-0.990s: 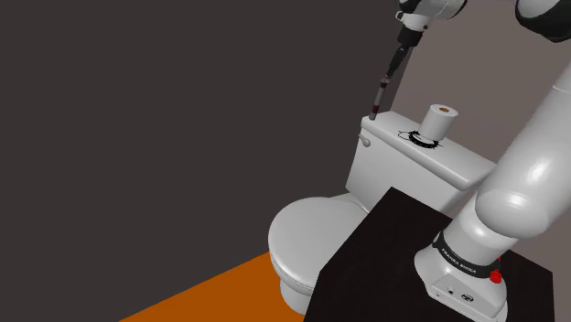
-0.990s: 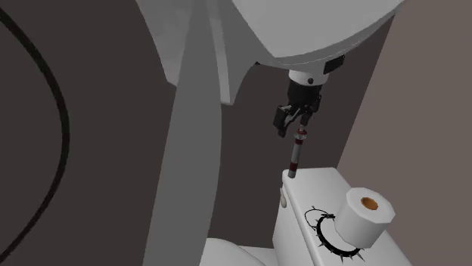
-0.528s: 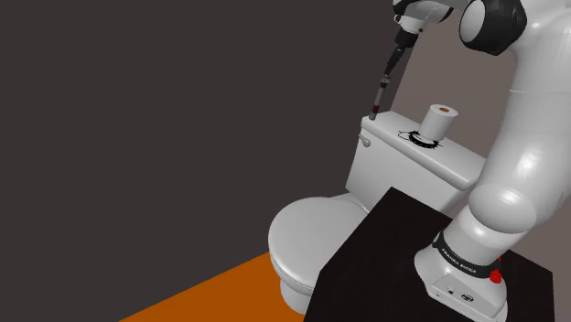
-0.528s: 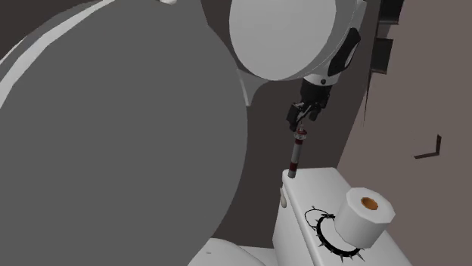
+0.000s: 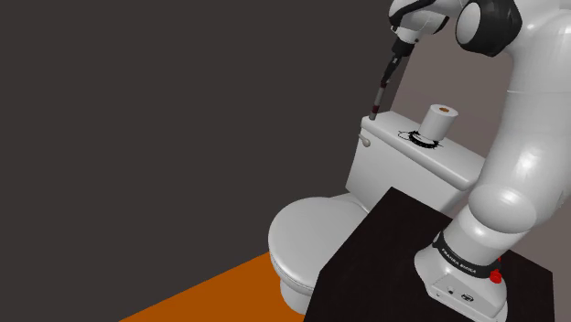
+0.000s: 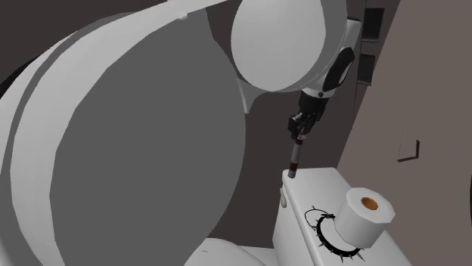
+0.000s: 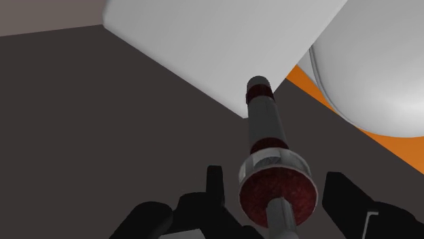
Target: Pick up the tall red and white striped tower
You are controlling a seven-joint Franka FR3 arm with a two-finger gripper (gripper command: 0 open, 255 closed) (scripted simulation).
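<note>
A thin tall tower (image 5: 381, 91) with dark red and pale bands stands upright on the left end of the white toilet tank's lid (image 5: 416, 160). In the second exterior view the tower (image 6: 296, 155) rises from the lid's corner (image 6: 291, 177) to my black gripper (image 6: 299, 130), which sits over its top. In the wrist view the tower (image 7: 265, 122) runs away from me, and its round dark red top lies inside my gripper (image 7: 278, 193). The two fingers (image 7: 216, 185) stand close on either side of that top with a narrow gap each. The gripper (image 5: 395, 57) comes down from above.
A toilet paper roll (image 5: 439, 119) and a black spiky ring (image 5: 423, 139) sit on the lid further along. The toilet bowl (image 5: 311, 242) is below, on an orange floor (image 5: 220, 293). My dark stand (image 5: 393, 265) is beside the bowl. Dark walls stand behind.
The fingers have come down close beside the tower's top. The upper arm links have swung round. The tower stands where it did.
</note>
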